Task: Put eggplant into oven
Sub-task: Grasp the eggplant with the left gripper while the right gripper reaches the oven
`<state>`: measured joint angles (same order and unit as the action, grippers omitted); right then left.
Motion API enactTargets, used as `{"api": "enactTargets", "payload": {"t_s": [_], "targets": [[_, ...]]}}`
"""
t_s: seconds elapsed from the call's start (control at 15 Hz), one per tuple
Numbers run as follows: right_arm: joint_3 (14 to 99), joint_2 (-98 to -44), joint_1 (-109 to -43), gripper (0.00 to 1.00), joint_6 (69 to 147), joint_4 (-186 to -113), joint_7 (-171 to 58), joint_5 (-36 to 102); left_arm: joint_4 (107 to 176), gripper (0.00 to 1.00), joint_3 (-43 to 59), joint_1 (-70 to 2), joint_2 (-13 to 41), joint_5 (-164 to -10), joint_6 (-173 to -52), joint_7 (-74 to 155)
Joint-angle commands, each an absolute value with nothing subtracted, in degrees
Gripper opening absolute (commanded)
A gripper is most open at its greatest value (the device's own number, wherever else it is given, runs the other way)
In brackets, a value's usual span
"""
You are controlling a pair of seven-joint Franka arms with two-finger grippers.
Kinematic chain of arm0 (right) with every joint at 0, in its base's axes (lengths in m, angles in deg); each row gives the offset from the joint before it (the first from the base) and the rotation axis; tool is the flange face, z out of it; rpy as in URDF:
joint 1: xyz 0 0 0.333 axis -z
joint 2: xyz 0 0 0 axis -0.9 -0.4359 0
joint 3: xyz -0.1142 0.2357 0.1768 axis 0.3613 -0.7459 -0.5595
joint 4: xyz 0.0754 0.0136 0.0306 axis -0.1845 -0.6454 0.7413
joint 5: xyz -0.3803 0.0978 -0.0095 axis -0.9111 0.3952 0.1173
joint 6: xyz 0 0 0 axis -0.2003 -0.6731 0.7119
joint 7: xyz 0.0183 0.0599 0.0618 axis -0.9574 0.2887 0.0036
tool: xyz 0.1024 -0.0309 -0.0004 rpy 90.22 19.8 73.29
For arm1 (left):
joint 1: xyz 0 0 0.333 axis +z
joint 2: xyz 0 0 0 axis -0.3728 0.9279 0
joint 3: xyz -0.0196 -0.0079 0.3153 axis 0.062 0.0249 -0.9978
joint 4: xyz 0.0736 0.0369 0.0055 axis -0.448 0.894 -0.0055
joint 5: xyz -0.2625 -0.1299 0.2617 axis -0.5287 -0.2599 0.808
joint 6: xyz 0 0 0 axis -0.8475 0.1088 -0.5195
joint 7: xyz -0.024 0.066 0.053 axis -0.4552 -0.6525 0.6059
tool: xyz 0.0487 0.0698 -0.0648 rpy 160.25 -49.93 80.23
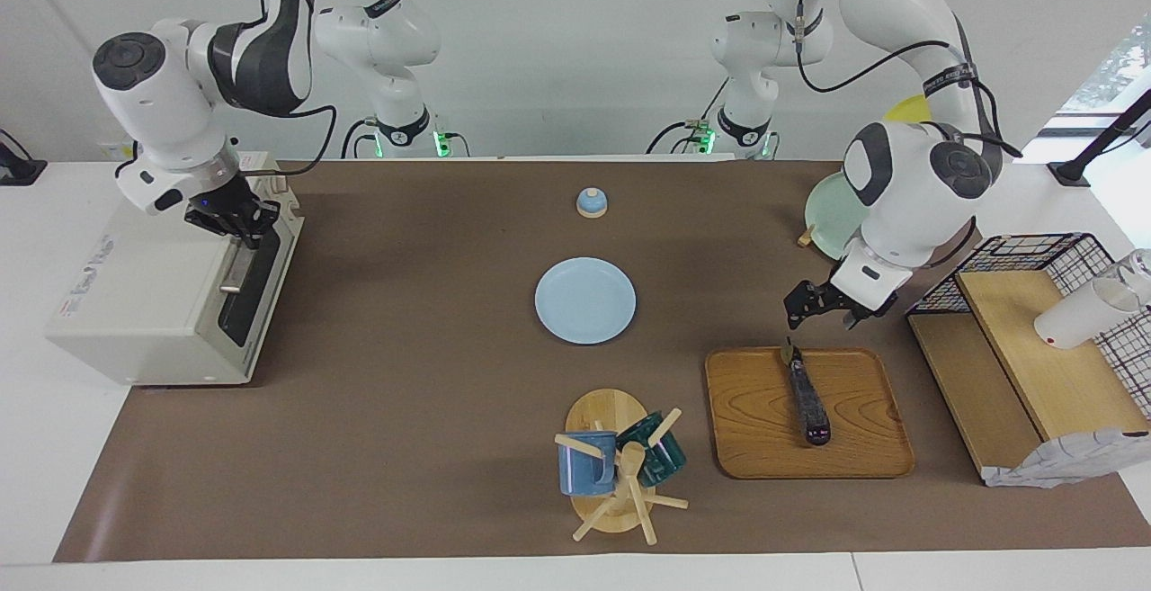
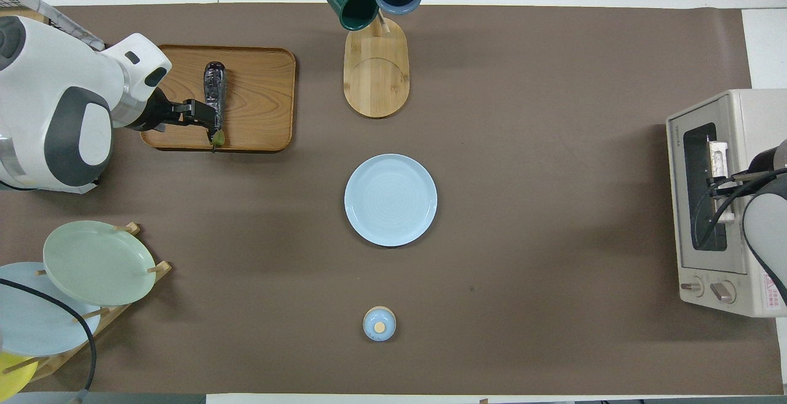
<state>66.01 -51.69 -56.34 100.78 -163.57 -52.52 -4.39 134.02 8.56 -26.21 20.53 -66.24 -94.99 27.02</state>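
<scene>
The long dark eggplant (image 1: 807,398) (image 2: 214,93) lies on a wooden tray (image 1: 764,434) (image 2: 261,84), its green stem end pointing toward the robots. My left gripper (image 1: 820,317) (image 2: 206,118) hangs open in the air over the tray's edge by the stem, not touching the eggplant. The off-white oven (image 1: 144,303) (image 2: 741,207) stands at the right arm's end of the table with its dark glass door closed. My right gripper (image 1: 236,224) is shut at the top of the door by the metal bar handle (image 1: 238,263). I cannot tell whether it grips the handle.
A light blue plate (image 1: 584,300) (image 2: 390,200) lies mid-table. Nearer the robots is a small blue knobbed lid (image 1: 591,202). A mug tree (image 1: 616,465) stands beside the tray. A plate rack (image 2: 92,262) and a wire basket with wooden shelf (image 1: 1025,348) flank the left arm.
</scene>
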Motion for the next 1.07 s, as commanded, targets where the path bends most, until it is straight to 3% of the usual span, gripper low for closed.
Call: {"api": "enactTargets", "payload": {"t_s": [0.0, 0.53, 1.0], "targets": [[65.45, -50.70, -55.28, 0.00, 102.82, -166.81, -51.40, -4.90, 135.20, 1.00, 7.99, -27.16, 22.80, -67.31, -99.63, 26.58], [65.27, -52.45, -60.54, 0.00, 109.24, -171.38, -53.68, -0.95, 135.46, 1.00, 7.81, -28.57, 29.14, -67.13, -108.77, 26.14], [65.27, -55.98, -62.40, 0.00, 120.21, -176.38, -54.31, -0.77, 135.28, 1.00, 7.72, -28.13, 30.20, -66.34, -110.72, 22.89]]}}
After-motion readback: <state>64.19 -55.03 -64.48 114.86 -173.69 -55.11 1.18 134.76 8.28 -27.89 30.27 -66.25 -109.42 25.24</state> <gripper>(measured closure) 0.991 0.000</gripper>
